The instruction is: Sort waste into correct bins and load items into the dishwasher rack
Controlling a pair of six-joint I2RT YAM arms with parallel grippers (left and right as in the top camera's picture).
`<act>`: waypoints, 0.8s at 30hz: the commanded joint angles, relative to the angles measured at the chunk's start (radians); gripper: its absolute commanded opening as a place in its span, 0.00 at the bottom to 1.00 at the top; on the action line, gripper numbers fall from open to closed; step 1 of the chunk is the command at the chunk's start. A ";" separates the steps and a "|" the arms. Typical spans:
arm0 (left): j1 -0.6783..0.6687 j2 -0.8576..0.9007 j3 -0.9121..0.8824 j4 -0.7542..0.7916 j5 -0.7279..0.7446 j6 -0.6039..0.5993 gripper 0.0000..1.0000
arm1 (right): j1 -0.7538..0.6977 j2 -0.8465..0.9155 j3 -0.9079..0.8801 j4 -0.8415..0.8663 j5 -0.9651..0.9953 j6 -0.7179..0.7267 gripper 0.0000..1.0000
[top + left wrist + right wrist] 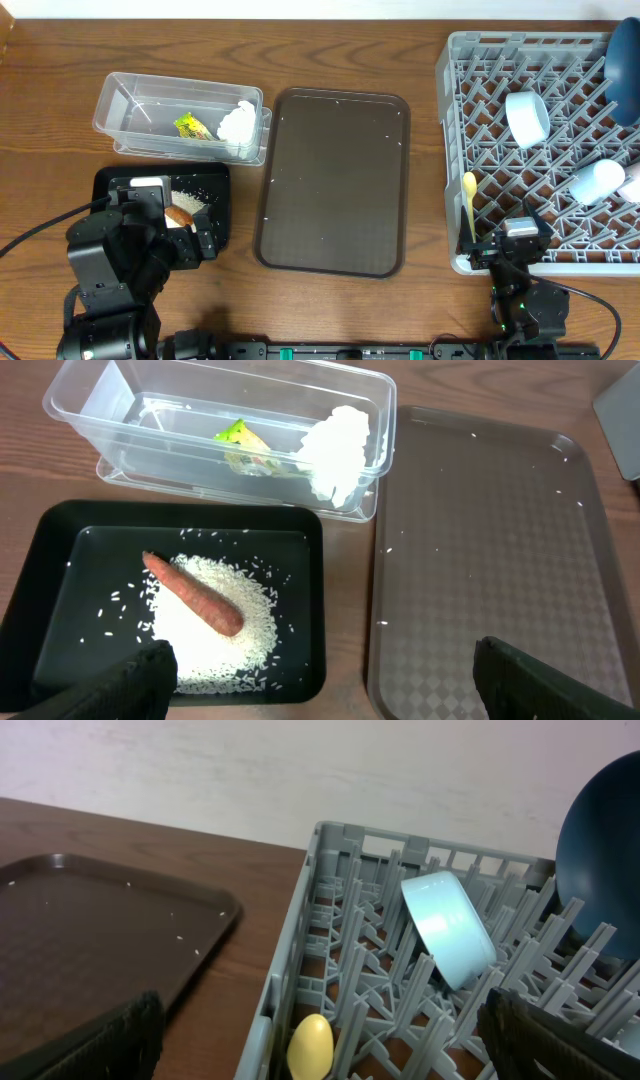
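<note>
Both apart, empty: left gripper (320, 660), right gripper (320, 1015); dark blue plate (625, 60) cropped at frame edge; spoon (311, 1048) partly hidden.

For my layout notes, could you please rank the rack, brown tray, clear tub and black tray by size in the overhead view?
1. rack
2. brown tray
3. clear tub and black tray: look alike, the latter partly hidden
</note>
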 commanded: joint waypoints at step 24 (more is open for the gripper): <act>-0.045 -0.396 -0.473 0.346 -0.059 0.017 0.95 | 0.006 -0.010 -0.001 -0.004 -0.012 -0.008 0.99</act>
